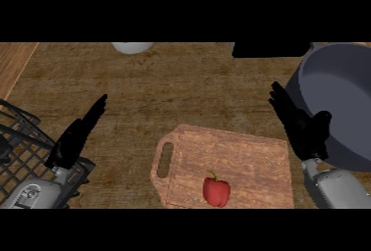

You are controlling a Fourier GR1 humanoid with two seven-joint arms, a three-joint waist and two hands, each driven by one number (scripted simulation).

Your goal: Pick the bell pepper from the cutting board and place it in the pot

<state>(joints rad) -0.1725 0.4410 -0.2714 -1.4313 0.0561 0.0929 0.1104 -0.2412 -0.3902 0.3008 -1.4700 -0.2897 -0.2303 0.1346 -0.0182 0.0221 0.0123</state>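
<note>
- Red bell pepper (217, 191) with a green stem lies near the front edge of the brown wooden cutting board (239, 157).
- Grey pot (340, 93) stands just right of the board.

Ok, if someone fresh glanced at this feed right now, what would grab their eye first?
The red bell pepper stands out most, lying on the near part of the wooden cutting board at bottom centre. Next comes the big grey pot at the right edge, with the right hand open beside it. The left hand is open too, at the left above a black wire rack.
</note>
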